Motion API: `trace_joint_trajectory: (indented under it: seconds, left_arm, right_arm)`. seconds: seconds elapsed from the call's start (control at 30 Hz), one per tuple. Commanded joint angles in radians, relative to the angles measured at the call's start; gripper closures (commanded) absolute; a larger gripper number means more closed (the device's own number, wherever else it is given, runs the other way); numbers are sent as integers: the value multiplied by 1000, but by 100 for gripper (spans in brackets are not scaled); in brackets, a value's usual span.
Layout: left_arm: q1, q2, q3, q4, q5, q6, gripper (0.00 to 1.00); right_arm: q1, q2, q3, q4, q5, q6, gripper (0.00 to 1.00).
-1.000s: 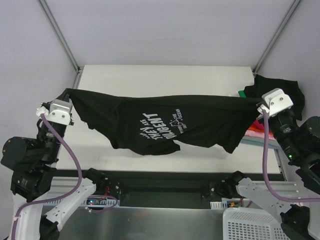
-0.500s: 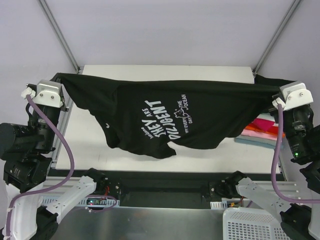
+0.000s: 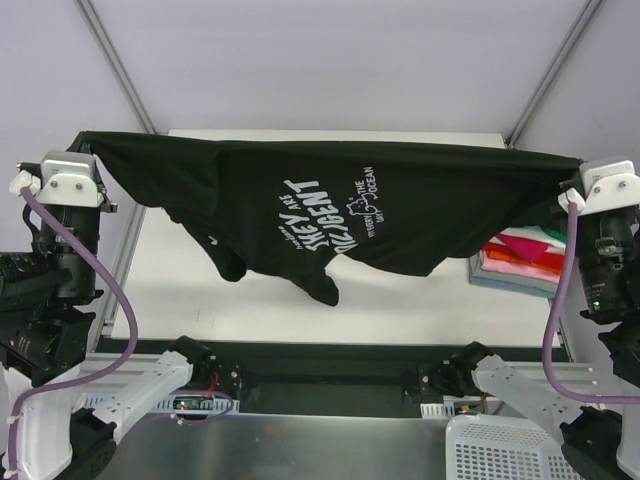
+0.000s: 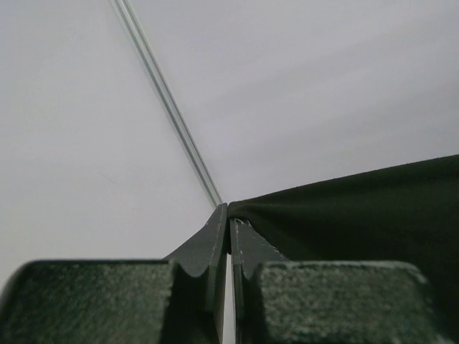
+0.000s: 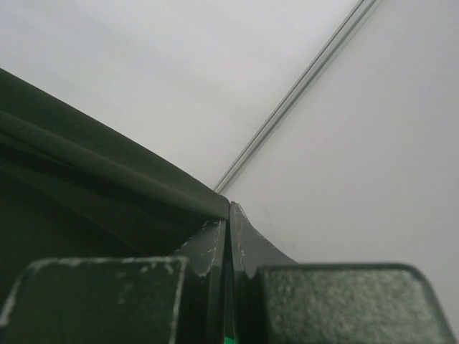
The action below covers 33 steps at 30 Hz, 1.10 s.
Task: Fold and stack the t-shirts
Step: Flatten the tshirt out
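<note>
Since the earlier picture, both arms had gone up higher and pulled wider apart, so the black t-shirt (image 3: pixel 430 190) was stretched out more and its top edge made a straighter line. The left pincer (image 4: pixel 228 231) was squeezed together on one corner of the shirt, at about 9 o'clock in the top view. The right pincer (image 5: pixel 229 215) was squeezed together on the other corner, at about 3 o'clock. The shirt hung up in the air between them, above the table (image 3: pixel 420 300), and was not lying on it. Its white lettering (image 3: pixel 325 215) showed near the middle. A loose part of the shirt drooped down toward 6 o'clock, lower than the rest. The stack of folded t-shirts (image 3: pixel 520 262) sat on the table at about 4 o'clock, near the right arm. Red, orange and a little green showed in the stack. The hanging shirt hid the far part of the stack from the top camera.
</note>
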Motion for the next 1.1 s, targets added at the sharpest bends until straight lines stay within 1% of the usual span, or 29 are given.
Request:
trace_joint_trajectory:
  seconds: [0.0,0.27,0.57,0.73,0.93,1.07]
  left_arm:
    - [2,-19,61,114,-135,78,100]
    - [-4,-45,124,114,-174,113,100]
    - [-4,-88,63,111,-168,122,100]
    - [-4,-113,55,110,-174,125,100]
    - [-4,-141,109,105,-207,124,100]
    - [-4,-153,146,103,-228,96,100]
  right_arm:
    - [-6,-23,-3,101,132,-47,99]
    - [-8,-45,-41,141,154,-72,99]
    - [-12,-48,-40,138,157,-66,99]
    - [-17,-66,-51,146,158,-64,99]
    - [-23,-80,-51,161,160,-61,99]
    - [-26,-68,-6,166,160,-52,99]
